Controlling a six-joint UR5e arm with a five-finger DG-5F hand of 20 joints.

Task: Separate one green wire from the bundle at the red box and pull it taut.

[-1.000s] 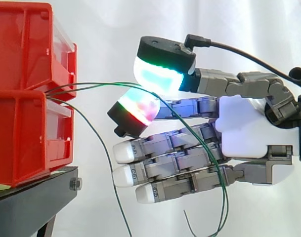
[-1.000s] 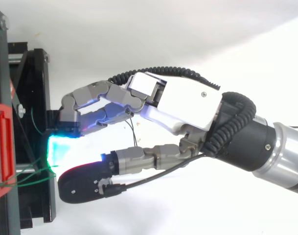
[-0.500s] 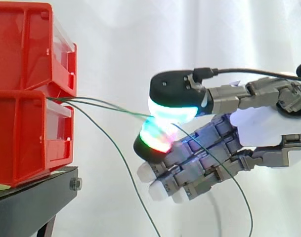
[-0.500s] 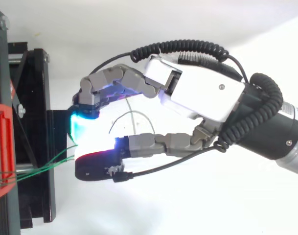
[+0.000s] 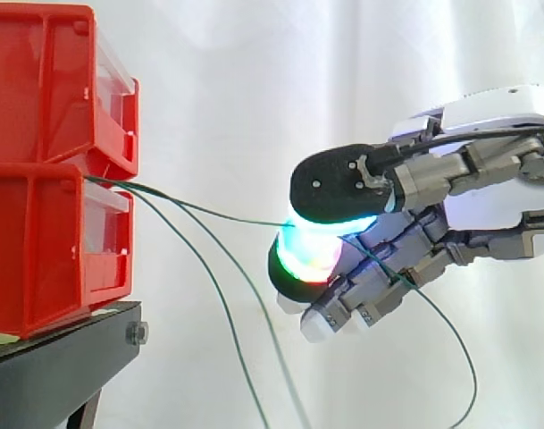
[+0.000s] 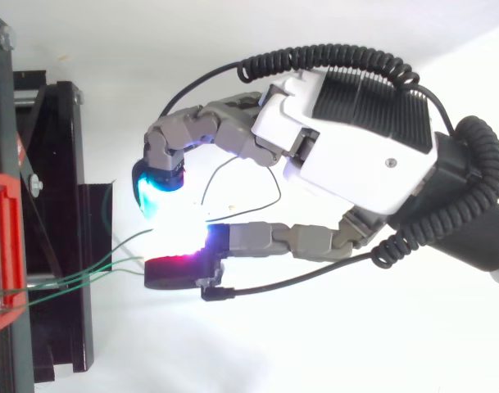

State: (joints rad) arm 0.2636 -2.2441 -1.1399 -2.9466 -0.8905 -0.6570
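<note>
The green wire (image 5: 209,213) is held pinched by the hand (image 5: 486,201); if overpulled, it could be dragged from the pinch or the red box (image 5: 39,241).

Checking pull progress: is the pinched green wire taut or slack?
Nearly taut: the green wire runs almost straight from the red bins to the hand, while two other wires sag.

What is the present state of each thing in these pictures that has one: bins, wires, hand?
red bins: stacked, on the black stand.
pinched green wire: apart from the others, almost straight from the red bins to the hand.
hand: shut on the pinched green wire, between its pads.
other green wires: slack, hanging down from the red bins.
</note>
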